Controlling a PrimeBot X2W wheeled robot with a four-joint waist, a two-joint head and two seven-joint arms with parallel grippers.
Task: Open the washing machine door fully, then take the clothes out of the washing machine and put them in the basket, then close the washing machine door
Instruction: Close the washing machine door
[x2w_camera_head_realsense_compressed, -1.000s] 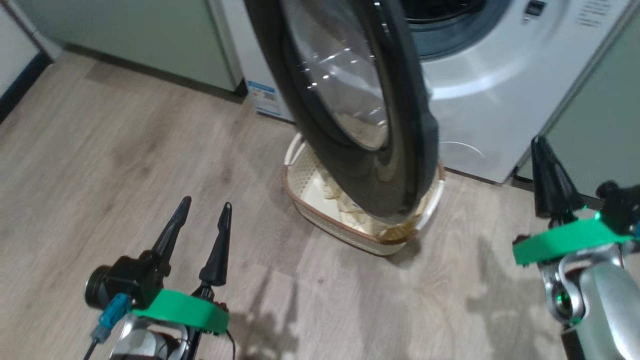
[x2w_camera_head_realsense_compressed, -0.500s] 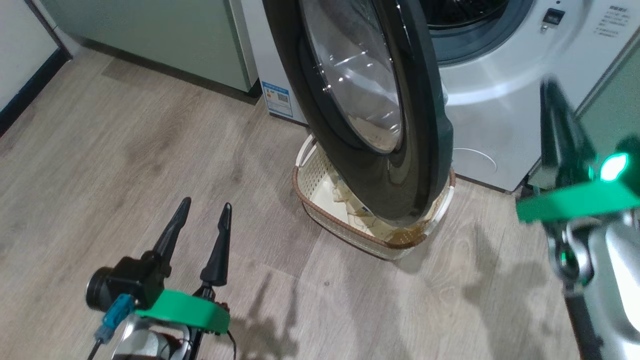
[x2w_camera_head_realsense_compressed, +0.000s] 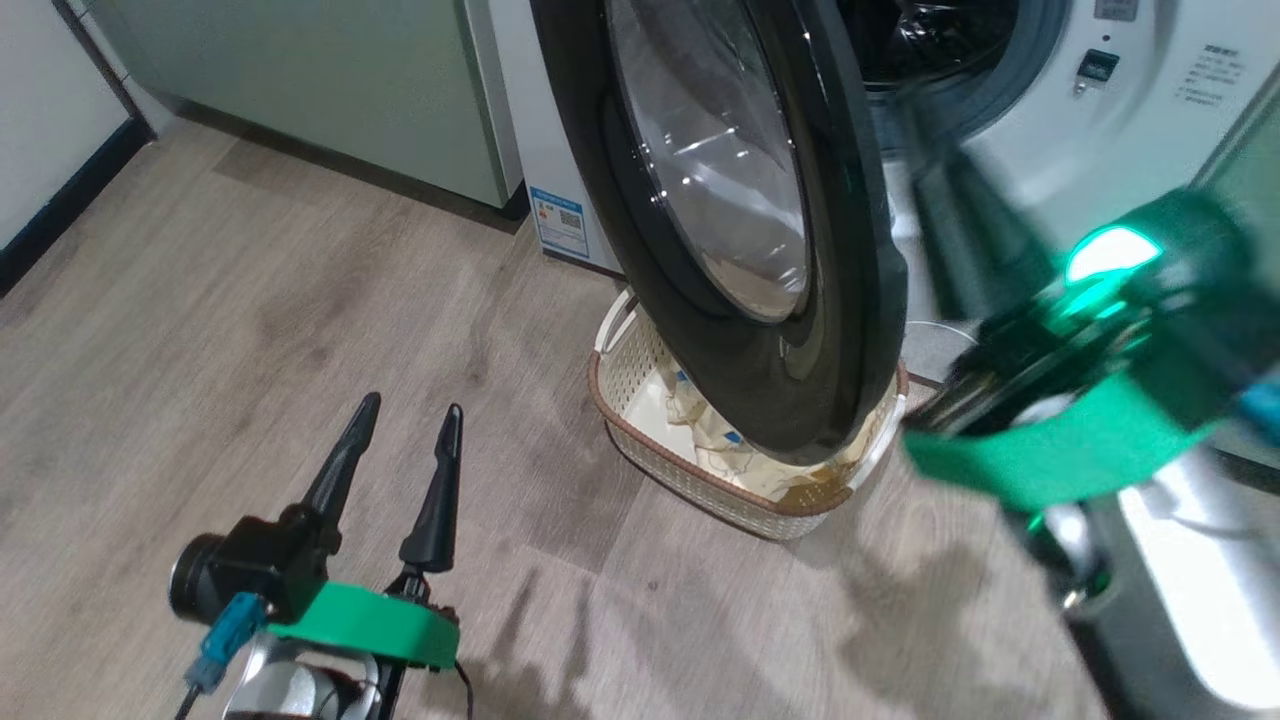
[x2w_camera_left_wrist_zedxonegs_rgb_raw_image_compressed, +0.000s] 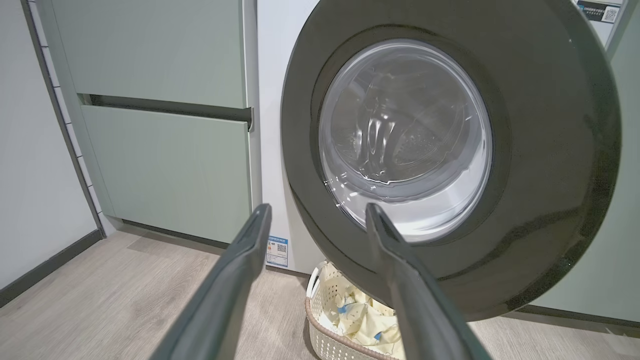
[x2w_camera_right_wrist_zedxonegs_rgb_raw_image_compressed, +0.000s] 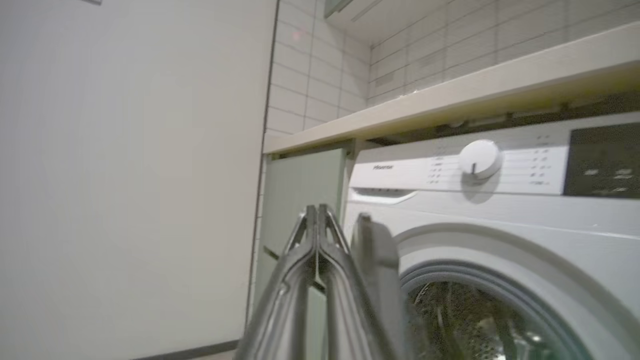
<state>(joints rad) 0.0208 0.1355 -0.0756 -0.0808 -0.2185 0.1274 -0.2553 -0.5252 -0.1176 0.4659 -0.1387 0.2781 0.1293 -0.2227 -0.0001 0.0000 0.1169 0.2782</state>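
Pictured mid-chore, with the large round glossy black washing machine door (x2w_camera_head_realsense_compressed: 720, 180) swung well out from the white front-loading washing machine (x2w_camera_head_realsense_compressed: 1150, 130) and hanging over the small cream perforated plastic basket (x2w_camera_head_realsense_compressed: 640, 440), down on the pale wood-look floor (x2w_camera_head_realsense_compressed: 250, 300) at six o'clock of the door. Heaped in that basket: the soft pale cream-yellow cotton clothes (x2w_camera_head_realsense_compressed: 700, 425) with small blue marks (partly hidden behind the door's lower rim). Through the grey-rimmed drum mouth (x2w_camera_head_realsense_compressed: 940, 45) at one o'clock of the head view: dark glinting metal, no pale fabric in the part on show. Judged, then, as two steps down and one to go: door opened, laundry apparently moved across, closing not yet done. Low at seven o'clock of the head view: the left gripper (x2w_camera_head_realsense_compressed: 413, 405), long dark fingers (x2w_camera_head_realsense_compressed: 345, 455) spread apart and holding nothing, well apart from door and basket. Up at three o'clock, blurred: the right gripper (x2w_camera_right_wrist_zedxonegs_rgb_raw_image_compressed: 317, 210), shown by its own wrist camera with fingertips (x2w_camera_right_wrist_zedxonegs_rgb_raw_image_compressed: 306, 240) pressed together on nothing, near the drum mouth's eleven o'clock. Likely left to do: pushing the door round to its latch.
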